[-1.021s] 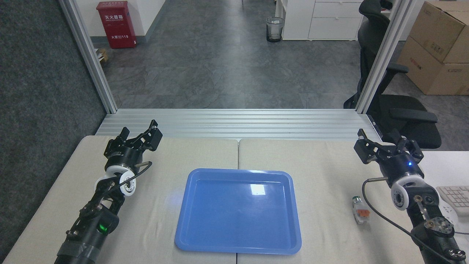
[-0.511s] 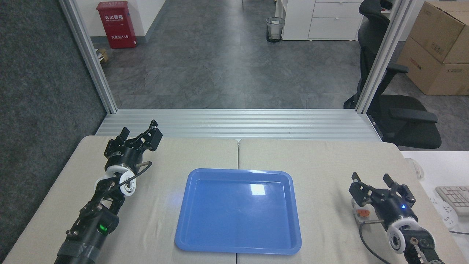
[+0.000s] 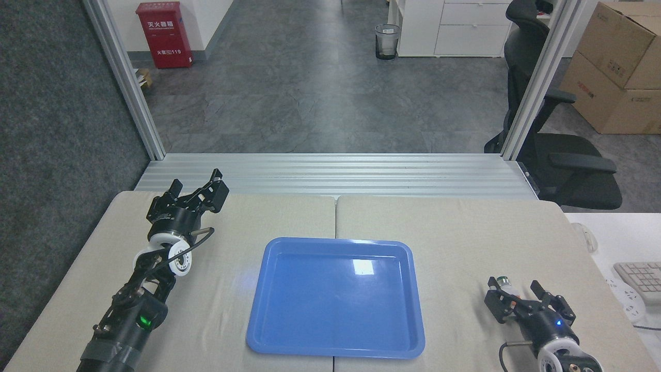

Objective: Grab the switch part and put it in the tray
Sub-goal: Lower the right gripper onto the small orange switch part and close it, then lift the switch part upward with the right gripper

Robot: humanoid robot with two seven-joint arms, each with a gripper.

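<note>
The blue tray (image 3: 335, 305) lies flat in the middle of the beige table with nothing in it. To its right, near the table's front right, lies the switch part (image 3: 504, 283); its green-and-silver end points away from me and most of its body is hidden by my right gripper (image 3: 514, 295). That gripper is low over the part and open, with one finger on either side of it. My left gripper (image 3: 199, 190) rests open at the back left of the table, far from the part, holding nothing.
A ribbed aluminium rail (image 3: 335, 173) borders the table's far edge, with upright posts at both back corners. On a white desk to the right are a keyboard (image 3: 640, 279) and a power strip (image 3: 622, 299). A black office chair (image 3: 563, 165) stands beyond the back right corner.
My right gripper has come down and toward me from the back right of the table, and now straddles the switch part. The left arm, the tray and the part have not moved.
</note>
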